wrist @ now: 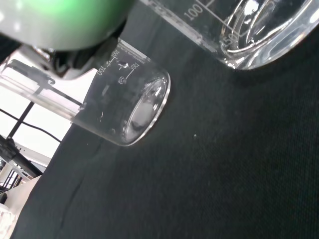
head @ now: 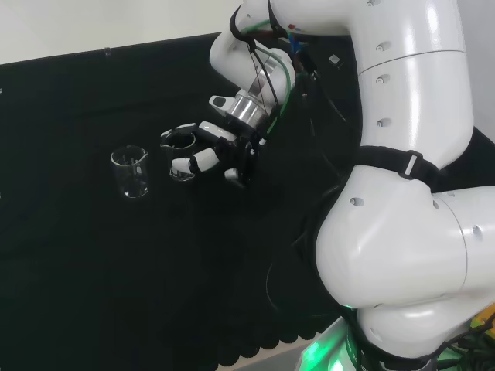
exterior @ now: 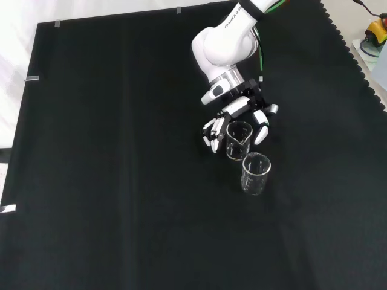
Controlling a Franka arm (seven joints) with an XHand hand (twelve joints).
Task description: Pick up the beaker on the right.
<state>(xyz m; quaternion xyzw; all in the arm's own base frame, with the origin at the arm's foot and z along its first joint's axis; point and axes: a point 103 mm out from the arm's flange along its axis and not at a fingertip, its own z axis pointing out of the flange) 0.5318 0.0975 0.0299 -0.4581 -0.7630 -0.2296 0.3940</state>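
Two clear glass beakers stand on the black cloth. In the head view the right beaker (head: 182, 157) sits inside the black and white hand (head: 220, 151), with the thumb across its front and the fingers behind its rim. From the front, this beaker (exterior: 238, 140) stands between the fingers (exterior: 211, 134) and the thumb (exterior: 261, 130), its base on the cloth. The other beaker (head: 130, 171) stands free to the left in the head view, and nearer the camera (exterior: 256, 173) in the front view. The wrist view has the beaker between the fingers and the thumb very close and the free one (wrist: 127, 107) beyond.
The arm's white links (head: 402, 193) take up the right of the head view. The black cloth (exterior: 109, 181) spreads wide around both beakers. Its scalloped edge (exterior: 357, 54) runs along the right in the front view.
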